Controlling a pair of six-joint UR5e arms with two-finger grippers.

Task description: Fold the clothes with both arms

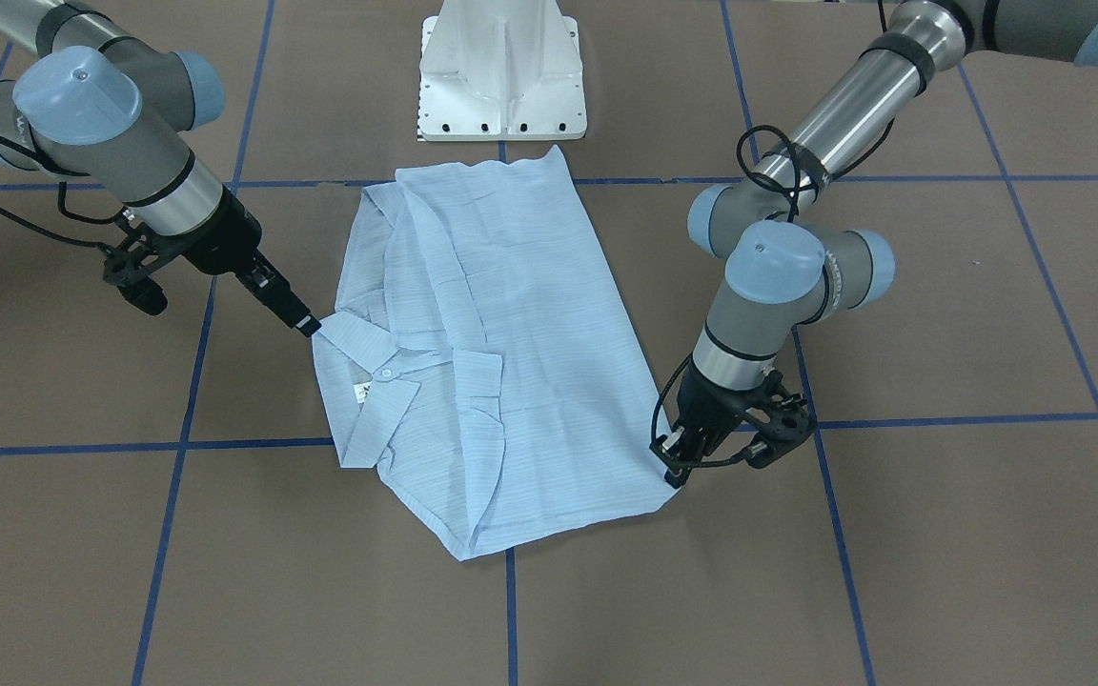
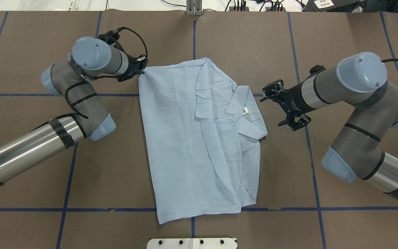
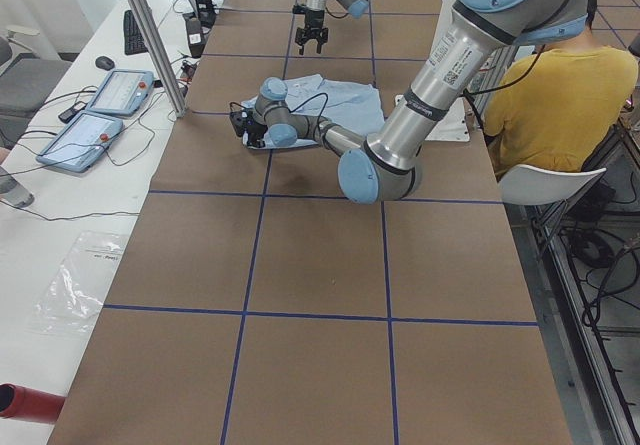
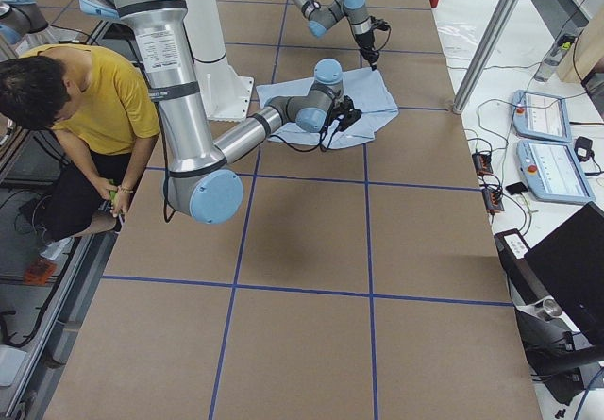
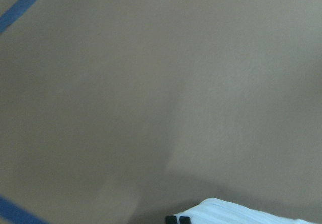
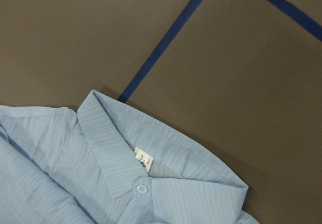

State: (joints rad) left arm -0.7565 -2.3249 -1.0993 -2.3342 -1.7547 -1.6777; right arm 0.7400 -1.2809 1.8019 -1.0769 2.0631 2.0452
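Pale blue and thin, the shirt [image 1: 530, 333] lies flat on the brown table [image 1: 892, 572] between both arms, partly folded, with its collar [image 6: 108, 143] and neck tag [image 6: 143, 158] turned up on the right arm's side. The left gripper [image 1: 673, 474] sits low at a corner across the cloth from the collar. In the left wrist view its fingertips [image 5: 176, 219] are pressed together against a bulge of fabric, so it seems pinched onto that corner. The right gripper [image 1: 304, 324] has its tip at the cloth's edge just beside the collar, but it is wide open and holding nothing. If only the left side truly has the cloth, a lift would probably drag the shirt skew and spill the folds already laid. Fabric this thin could also slide out of a shallow pinch. A right tip this near the collar might snag a flap and roll it under.
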